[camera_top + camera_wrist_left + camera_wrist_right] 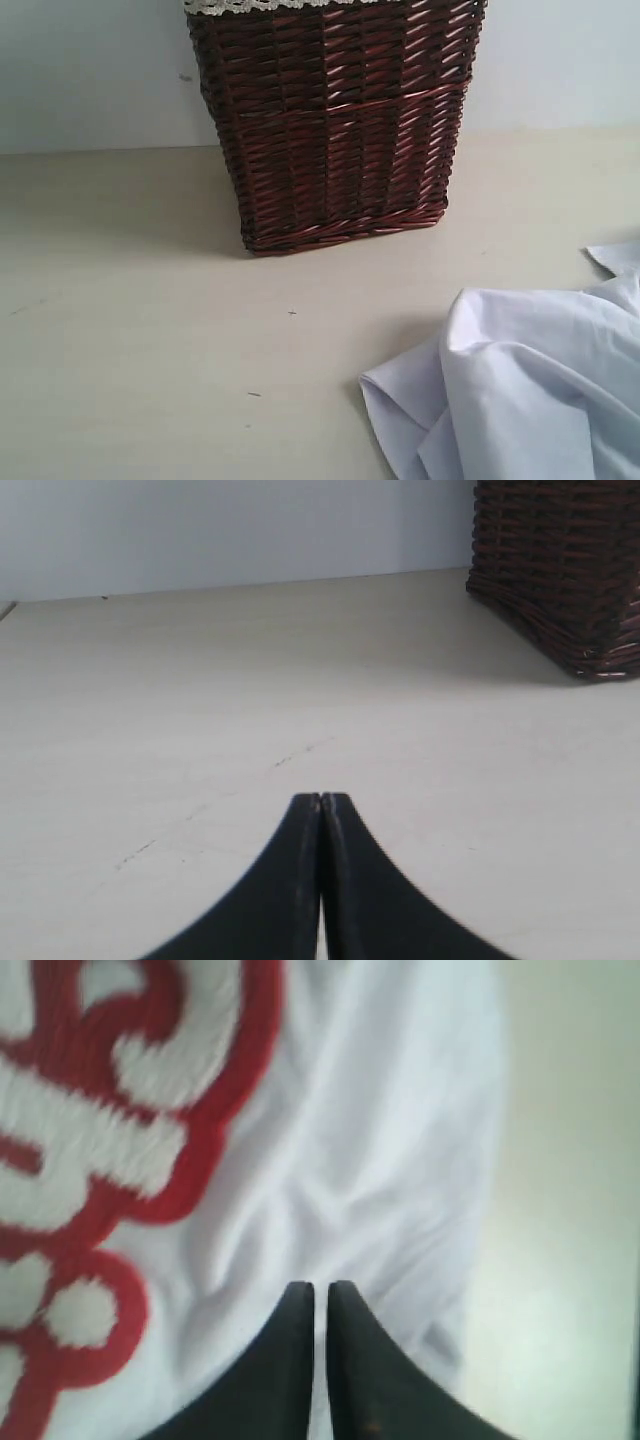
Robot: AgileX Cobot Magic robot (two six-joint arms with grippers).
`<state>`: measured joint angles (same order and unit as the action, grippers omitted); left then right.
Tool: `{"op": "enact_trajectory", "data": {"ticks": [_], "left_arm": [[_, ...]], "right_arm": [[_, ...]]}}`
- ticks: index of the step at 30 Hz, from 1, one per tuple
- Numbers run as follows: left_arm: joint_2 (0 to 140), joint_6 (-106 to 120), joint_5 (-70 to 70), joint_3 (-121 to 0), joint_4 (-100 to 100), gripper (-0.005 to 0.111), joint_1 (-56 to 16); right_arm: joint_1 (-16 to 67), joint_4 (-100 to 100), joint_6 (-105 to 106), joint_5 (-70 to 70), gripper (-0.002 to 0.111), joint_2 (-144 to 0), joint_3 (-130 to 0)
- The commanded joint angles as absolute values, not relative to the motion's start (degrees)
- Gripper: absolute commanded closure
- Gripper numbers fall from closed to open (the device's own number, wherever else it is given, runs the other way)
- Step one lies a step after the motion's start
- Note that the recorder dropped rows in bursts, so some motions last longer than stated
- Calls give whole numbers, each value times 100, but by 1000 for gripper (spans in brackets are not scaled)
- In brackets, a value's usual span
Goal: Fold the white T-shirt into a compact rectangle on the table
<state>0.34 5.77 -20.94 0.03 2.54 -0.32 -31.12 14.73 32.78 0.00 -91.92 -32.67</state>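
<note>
The white T-shirt lies crumpled on the table at the front right of the exterior view, running out of the frame. Neither gripper shows in that view. In the right wrist view my right gripper hovers close over the T-shirt, its jaws a narrow slit apart with nothing visibly between them. Fuzzy white letters outlined in red lie beside it, and bare table on the other side. My left gripper is shut and empty over bare table, away from the shirt.
A dark brown wicker basket with white lace trim stands at the back middle of the table, against a pale wall. In the left wrist view the basket is ahead and off to one side.
</note>
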Motion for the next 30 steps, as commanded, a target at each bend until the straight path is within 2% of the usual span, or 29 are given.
{"op": "enact_trajectory", "data": {"ticks": [1, 3, 6, 8, 10, 12, 17, 22, 30], "left_arm": [[0, 576, -2056, 0, 256, 107, -68], [0, 576, -2056, 0, 256, 107, -68], [0, 576, -2056, 0, 256, 107, -68], [0, 576, -2056, 0, 256, 107, -68], [0, 576, -2056, 0, 256, 107, -68], [0, 576, -2056, 0, 256, 107, -68], [0, 576, -2056, 0, 256, 107, -68], [0, 576, -2056, 0, 256, 107, -68], [0, 576, -2056, 0, 256, 107, -68]], "right_arm": [[-3130, 1489, 3282, -324, 87, -8313, -3436], [-3130, 1489, 3125, -496, 79, -8157, -3577], [-3031, 1499, 2267, -1123, 77, -8316, -3904], [-2828, 1589, 1605, -1352, 83, -8631, -4194], [-2507, 1722, 893, -1285, 97, -9067, -4607], [-2154, 1863, 438, -978, 108, -9495, -5009], [-1300, 2048, 334, 480, 108, -10401, -6146], [-891, 1807, 939, 2178, 108, -11138, -6914], [-865, 1531, 1281, 2620, 108, -11515, -6957]]}}
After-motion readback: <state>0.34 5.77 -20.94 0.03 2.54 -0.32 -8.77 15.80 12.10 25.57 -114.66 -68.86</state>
